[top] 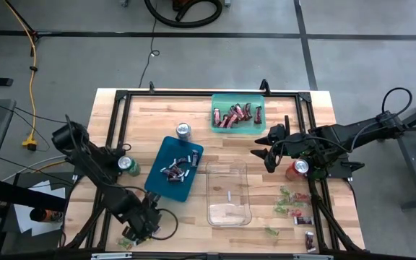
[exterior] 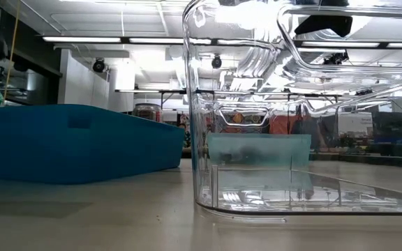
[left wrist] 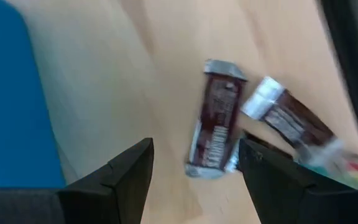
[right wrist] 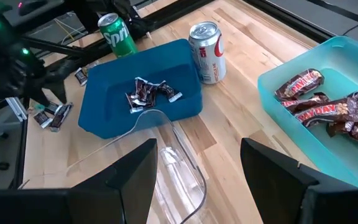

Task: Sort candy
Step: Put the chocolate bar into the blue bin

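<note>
From above, we see a pale wooden surface [top: 157, 123] framed by black rails on a grey concrete floor [top: 215, 61] crossed by dark lines and a yellow cable [top: 31, 65]. The left tool [top: 137, 230] sits low at the surface's near left corner, just beside a few loose sweets; the right tool [top: 268, 149] hovers with its fingers apart between the teal tray [top: 261, 126] of dark red bars [top: 233, 115] and the clear tray [top: 230, 195]. A blue tray [top: 166, 153] holding dark mini bars [top: 175, 172] lies between the two tools. Scattered candy [top: 295, 206] rests below the right tool, near a red can [top: 297, 169].

At table height, we look across the surface past the blue tray's wall [exterior: 75, 143] and the clear tray's wall [exterior: 257, 104] into a room with strip lights and shelving behind.

From the left wrist, we see the left tool [left wrist: 194, 171] standing open over bare wood, a dark brown mini bar [left wrist: 215, 127] lying loose between its fingers and a second bar [left wrist: 291, 121] just beyond one finger.

From the right wrist, the right tool [right wrist: 197, 168] stands open and empty above the clear tray's rim [right wrist: 166, 134]; ahead are the blue tray, a green can [right wrist: 118, 34] and a silver can [right wrist: 207, 52].
</note>
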